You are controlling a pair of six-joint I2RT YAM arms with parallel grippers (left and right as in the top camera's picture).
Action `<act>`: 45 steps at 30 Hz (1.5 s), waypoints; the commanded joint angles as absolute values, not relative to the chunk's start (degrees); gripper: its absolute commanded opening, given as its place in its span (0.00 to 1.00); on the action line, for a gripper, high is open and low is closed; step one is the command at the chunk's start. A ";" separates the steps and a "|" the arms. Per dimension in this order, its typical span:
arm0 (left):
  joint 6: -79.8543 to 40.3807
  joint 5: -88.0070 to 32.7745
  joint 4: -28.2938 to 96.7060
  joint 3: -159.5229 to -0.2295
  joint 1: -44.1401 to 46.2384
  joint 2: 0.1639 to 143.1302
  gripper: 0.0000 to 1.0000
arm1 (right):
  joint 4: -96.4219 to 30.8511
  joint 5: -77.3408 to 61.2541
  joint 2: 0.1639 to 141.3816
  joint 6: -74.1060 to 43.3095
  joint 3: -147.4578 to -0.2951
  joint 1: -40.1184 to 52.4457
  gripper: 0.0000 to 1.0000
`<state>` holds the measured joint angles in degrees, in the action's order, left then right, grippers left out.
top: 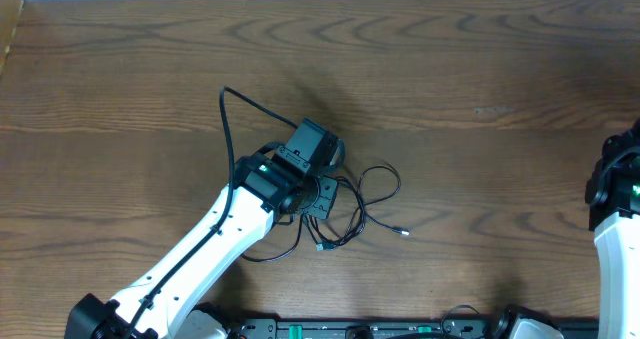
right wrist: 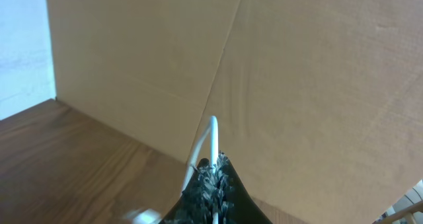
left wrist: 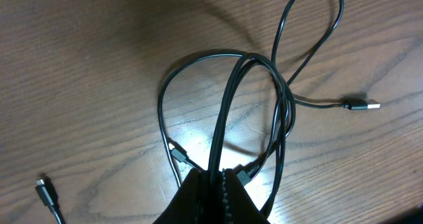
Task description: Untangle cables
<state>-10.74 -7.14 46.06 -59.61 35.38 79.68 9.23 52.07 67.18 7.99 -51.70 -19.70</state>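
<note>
Item 1, left gripper [left wrist: 217, 179]: at the end of the left arm [top: 200, 249], which reaches in from 7 o'clock to a spot near the table's centre, slightly toward 6 o'clock. Its fingers are pressed together and clamped on the black cables [left wrist: 226, 105], whose strands run straight into the closed tips.

Item 2, black cables: a loose tangle hanging down to the wooden table [top: 480, 69], spreading from the left gripper toward 3 and 4 o'clock.
- Several strands overlap in one wide loop, and a narrower loop reaches out beyond it.
- A silver-tipped plug [left wrist: 363, 106] lies free at the tangle's 4 o'clock edge, clear of the other strands.
- A second small plug [left wrist: 45, 191] lies apart on the opposite side in the wrist view.
- A third plug end rests inside the wide loop, just beside the fingertips.

Item 3, right gripper [right wrist: 213, 168]: its arm, the right arm [top: 615, 209], stands at the 3 o'clock edge of the table, well apart from the tangle. The fingers are closed narrowly on the white cable [right wrist: 213, 135].

Item 4, white cable: a thin cord folded into a tight loop that stands up out of the right gripper's tips, clear of the table. I cannot tell where its ends lie.

Item 5, cardboard [right wrist: 317, 85]: a plain brown panel with a crease, filling the background behind the right gripper
</note>
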 commanded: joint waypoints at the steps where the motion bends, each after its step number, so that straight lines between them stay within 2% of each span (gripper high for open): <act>1: -11.51 -6.83 46.22 -59.83 35.33 79.37 0.08 | 9.58 51.90 67.26 8.38 -52.53 -20.53 0.01; 15: -11.53 -6.85 46.22 -59.83 35.33 79.37 0.08 | 8.49 44.07 67.85 8.32 -52.53 -21.54 0.01; 16: -11.53 -6.85 46.22 -59.83 35.33 79.37 0.08 | 7.55 41.80 67.85 8.29 -52.53 -21.54 0.07; 17: -11.55 -6.85 46.22 -59.83 35.33 79.37 0.07 | 6.61 39.90 67.85 8.19 -52.53 -21.54 0.18; 18: -11.73 -6.83 46.22 -59.83 35.33 79.37 0.08 | 5.54 37.67 67.85 8.19 -52.53 -21.54 0.37; 19: -11.73 -6.85 46.22 -59.83 35.33 79.37 0.07 | 4.71 35.90 67.85 8.19 -52.53 -21.52 0.49; 20: -11.73 -6.85 46.22 -59.83 35.33 79.37 0.08 | 2.79 30.59 67.85 8.16 -52.53 -21.52 0.57; 22: -11.73 -6.85 46.19 -59.83 35.33 79.37 0.08 | 0.64 23.42 67.85 8.12 -52.53 -21.32 0.59; 23: -11.73 -6.85 46.19 -59.83 35.33 79.37 0.08 | -1.72 15.44 67.85 5.89 -52.53 -21.32 0.59; 27: -11.73 -6.85 46.19 -59.83 35.33 79.37 0.08 | -7.09 0.80 67.88 -2.72 -52.53 -21.32 0.57; 30: -11.73 -7.53 45.21 -59.83 35.33 79.37 0.07 | -15.68 -15.66 67.90 -11.51 -52.53 -21.32 0.63; 34: -11.70 -11.92 40.93 -59.83 35.33 79.37 0.08 | -24.88 -29.39 68.12 -13.19 -52.36 -20.71 0.72; 40: -11.64 -25.43 28.47 -59.86 35.33 79.29 0.08 | -37.65 -37.06 69.28 -5.26 -52.23 -16.01 0.79; 45: -11.03 -36.97 16.16 -59.90 35.33 78.32 0.08 | -44.56 -37.26 69.87 0.56 -50.70 -7.44 0.85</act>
<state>-10.94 -26.68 20.25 -59.51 35.38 79.61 -43.20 -33.58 69.56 -4.45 -51.66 -11.75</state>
